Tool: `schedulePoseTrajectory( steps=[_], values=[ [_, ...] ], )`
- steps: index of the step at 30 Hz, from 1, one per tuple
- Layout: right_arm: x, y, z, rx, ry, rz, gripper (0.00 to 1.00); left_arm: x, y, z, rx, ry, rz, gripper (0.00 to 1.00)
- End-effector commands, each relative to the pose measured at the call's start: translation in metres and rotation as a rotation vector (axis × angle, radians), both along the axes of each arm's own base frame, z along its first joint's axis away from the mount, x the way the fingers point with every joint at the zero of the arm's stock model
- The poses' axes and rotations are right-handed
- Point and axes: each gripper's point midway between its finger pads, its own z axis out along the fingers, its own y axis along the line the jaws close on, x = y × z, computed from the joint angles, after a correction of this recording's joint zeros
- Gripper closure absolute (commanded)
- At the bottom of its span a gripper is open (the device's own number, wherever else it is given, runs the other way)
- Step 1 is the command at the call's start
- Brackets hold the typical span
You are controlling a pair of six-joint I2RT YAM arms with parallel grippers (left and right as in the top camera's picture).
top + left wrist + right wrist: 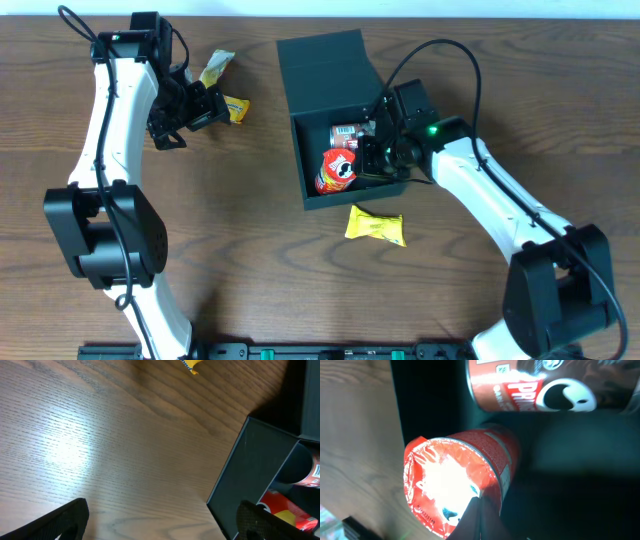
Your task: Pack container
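While right gripper (378, 142), pinched shut on nothing, hangs inside the container (325, 70) with the red can (335, 172) just below its tips, left gripper (192, 115) gapes wide beside a yellow packet (236, 108), likely readying a pickup.

dark teal container (320, 70), lid open, holding cans

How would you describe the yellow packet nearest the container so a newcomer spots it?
Find the dark teal container mid-table, red cans inside. Just outside its wall on the robots' side lies a yellow packet on bare wood. The other two packets sit far left; this one lies alone beside the box.
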Motion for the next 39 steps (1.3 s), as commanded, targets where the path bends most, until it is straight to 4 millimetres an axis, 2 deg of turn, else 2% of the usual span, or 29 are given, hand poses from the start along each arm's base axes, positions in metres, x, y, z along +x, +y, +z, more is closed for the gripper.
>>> schedulePoseTrajectory(
  steps=[1,7,12,15,17,20,22,23,25,31,39],
  values=[
    [0.004,-0.016,-0.011,-0.103,-0.023,-0.012,0.98,0.002,-0.001,0.007,0.001,-0.018,0.0,0.05],
    [0.011,-0.046,-0.017,-0.188,-0.036,-0.034,0.98,0.002,-0.002,0.007,0.001,-0.018,-0.003,0.04],
    [0.017,-0.081,-0.023,-0.329,-0.056,-0.068,0.99,0.002,-0.006,0.007,0.0,-0.019,-0.013,0.04],
    [0.024,-0.096,-0.022,-0.406,-0.083,-0.102,0.99,0.002,-0.008,0.007,0.0,-0.019,-0.018,0.05],
    [0.029,-0.1,-0.017,-0.427,-0.103,-0.115,0.99,0.001,-0.009,0.007,0.0,-0.017,-0.018,0.05],
    [0.032,-0.083,-0.005,-0.335,-0.101,-0.089,0.99,0.001,-0.01,0.007,0.0,-0.016,-0.018,0.05],
    [0.027,-0.058,0.007,-0.194,-0.068,-0.041,0.99,0.001,-0.011,0.007,0.0,-0.016,-0.02,0.05],
    [0.02,-0.038,0.015,-0.078,-0.039,-0.001,0.99,0.001,-0.011,0.007,0.0,-0.016,-0.02,0.05],
    [0.012,-0.018,0.024,0.051,0.019,-0.001,0.99,0.001,-0.011,0.007,0.0,-0.016,-0.02,0.05],
    [-0.003,0.006,0.034,0.2,0.122,-0.016,0.99,0.001,-0.011,0.007,0.0,-0.016,-0.02,0.05],
    [-0.009,0.02,0.03,0.229,0.128,0.011,0.99,0.001,-0.011,0.007,0.0,-0.017,-0.021,0.05]
  ],
)
